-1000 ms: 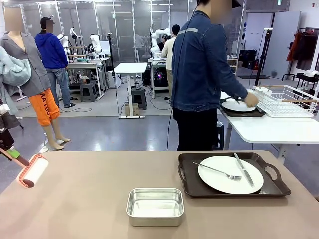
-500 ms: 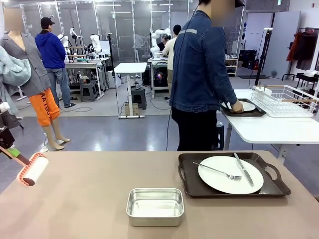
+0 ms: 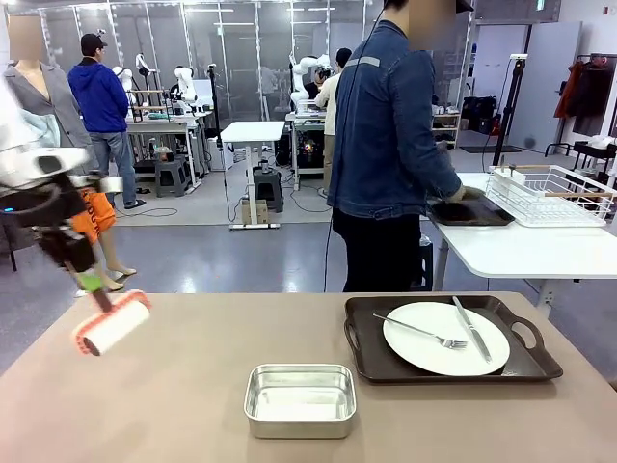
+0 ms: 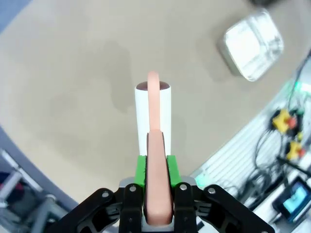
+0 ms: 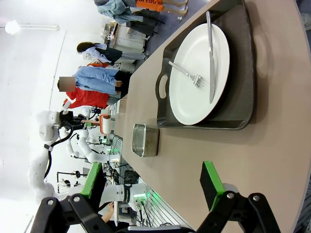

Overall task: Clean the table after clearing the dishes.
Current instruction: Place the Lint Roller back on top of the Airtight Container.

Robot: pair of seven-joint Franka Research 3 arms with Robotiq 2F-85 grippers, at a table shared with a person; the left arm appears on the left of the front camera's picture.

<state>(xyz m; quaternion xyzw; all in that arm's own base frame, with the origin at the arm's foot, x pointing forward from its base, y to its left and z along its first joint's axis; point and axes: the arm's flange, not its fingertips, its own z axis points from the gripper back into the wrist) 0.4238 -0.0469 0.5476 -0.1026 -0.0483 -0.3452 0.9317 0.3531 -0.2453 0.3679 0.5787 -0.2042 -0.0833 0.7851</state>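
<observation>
My L gripper (image 4: 155,167) is clamped tight on the lint roller (image 3: 114,323) handle, roller end over the table (image 3: 193,347), L side. My R gripper (image 5: 153,178): jaws wide, nothing in them, above table's R part. Plate (image 3: 445,338) w/ fork (image 3: 419,331) & knife (image 3: 472,328) sits on brown tray (image 3: 364,359), R side. Steel pan (image 3: 300,397) mid-front.

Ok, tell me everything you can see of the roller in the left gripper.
The roller is a white paper-like cylinder on a salmon-pink frame and handle. The left gripper is shut on the handle, green pads on either side. It hangs tilted over the left part of the beige table; whether it touches the top is unclear.
</observation>
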